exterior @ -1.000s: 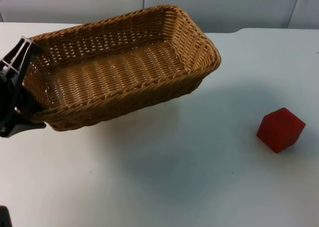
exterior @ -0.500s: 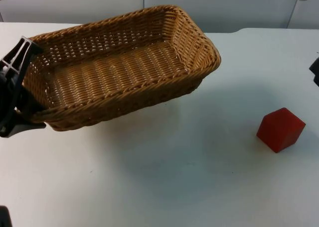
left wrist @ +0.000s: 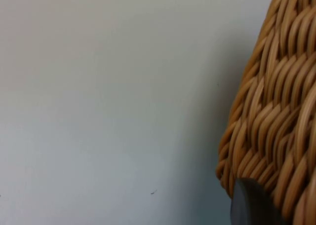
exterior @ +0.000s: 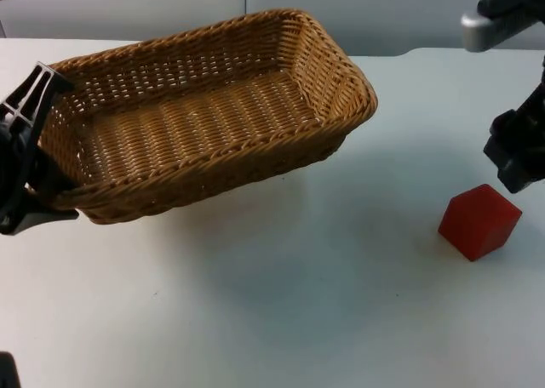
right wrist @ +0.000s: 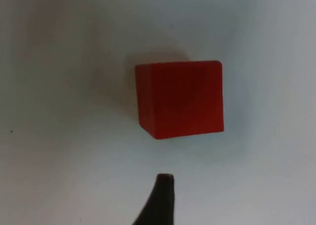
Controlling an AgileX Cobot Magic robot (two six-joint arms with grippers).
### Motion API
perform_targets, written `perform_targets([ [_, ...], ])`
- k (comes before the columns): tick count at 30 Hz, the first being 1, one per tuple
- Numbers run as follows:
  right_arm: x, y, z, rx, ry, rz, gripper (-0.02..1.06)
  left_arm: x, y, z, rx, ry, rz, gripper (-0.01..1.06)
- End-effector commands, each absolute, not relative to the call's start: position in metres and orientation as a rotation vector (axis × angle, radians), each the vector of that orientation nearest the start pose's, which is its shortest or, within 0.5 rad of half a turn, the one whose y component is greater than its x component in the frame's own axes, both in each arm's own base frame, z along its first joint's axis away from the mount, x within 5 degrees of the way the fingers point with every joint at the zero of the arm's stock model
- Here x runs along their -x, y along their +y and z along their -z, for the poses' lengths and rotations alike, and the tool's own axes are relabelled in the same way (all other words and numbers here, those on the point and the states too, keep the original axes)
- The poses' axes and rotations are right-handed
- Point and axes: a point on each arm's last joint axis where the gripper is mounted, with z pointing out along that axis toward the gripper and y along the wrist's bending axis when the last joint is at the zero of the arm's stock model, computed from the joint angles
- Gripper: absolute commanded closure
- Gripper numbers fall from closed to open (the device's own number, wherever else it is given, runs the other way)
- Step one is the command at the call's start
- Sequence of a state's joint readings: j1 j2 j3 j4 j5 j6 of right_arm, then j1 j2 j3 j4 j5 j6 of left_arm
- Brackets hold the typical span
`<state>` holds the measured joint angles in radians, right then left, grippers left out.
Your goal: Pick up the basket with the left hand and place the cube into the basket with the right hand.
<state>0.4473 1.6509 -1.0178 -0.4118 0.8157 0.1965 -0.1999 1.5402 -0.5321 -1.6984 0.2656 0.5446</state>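
So basically the first half looks done. Over at 9 o'clock in the top view, the left gripper [exterior: 30, 141] is clamped on the short end wall of the wicker basket [exterior: 204, 116], and the basket's far end is tipped up with a soft shadow spread on the white table [exterior: 281, 320] underneath — so I'd say it's lifted, not resting. The left wrist view backs that up: the woven wall [left wrist: 276, 111] sits right against a black fingertip [left wrist: 252, 205], with table beyond it.

Moving right, the red cube [exterior: 479, 221] sits on the table at about 4 o'clock, well apart from the basket and untouched. The right gripper [exterior: 518, 154] hangs just beside it at 3 o'clock, up and slightly back of the cube — can't tell whether its fingers are apart or together. Its wrist view looks down on the cube [right wrist: 180, 99] with one fingertip [right wrist: 160, 195] short of it.

Left to do, as I read it: grab the cube, carry it over, drop it in the basket.
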Motion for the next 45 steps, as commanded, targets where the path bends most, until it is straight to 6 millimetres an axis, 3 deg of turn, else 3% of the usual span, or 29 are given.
perform_targets([
  [1,-0.295,0.113,-0.200,0.705,2.725,0.347,0.26,-0.244,-0.077,-0.157,1.091,2.392,0.899,1.05],
  [9,-0.312,0.116,-0.171,0.623,2.839,0.289,0.26,-0.244,-0.077,-0.157,1.091,2.392,0.901,1.05],
  [19,-0.329,0.104,-0.165,0.460,2.845,0.121,0.26,-0.244,-0.077,-0.157,1.091,2.392,0.901,1.05],
  [42,-0.339,0.101,-0.107,0.505,2.942,0.084,0.28,-0.244,-0.077,-0.157,1.091,2.391,0.898,1.05],
  [44,-0.340,0.101,-0.107,0.507,2.934,0.083,0.33,-0.244,-0.077,-0.157,1.091,2.391,0.898,1.05],
  [45,-0.341,0.101,-0.107,0.506,2.929,0.081,0.41,-0.244,-0.077,-0.157,1.091,2.391,0.898,1.05],
])
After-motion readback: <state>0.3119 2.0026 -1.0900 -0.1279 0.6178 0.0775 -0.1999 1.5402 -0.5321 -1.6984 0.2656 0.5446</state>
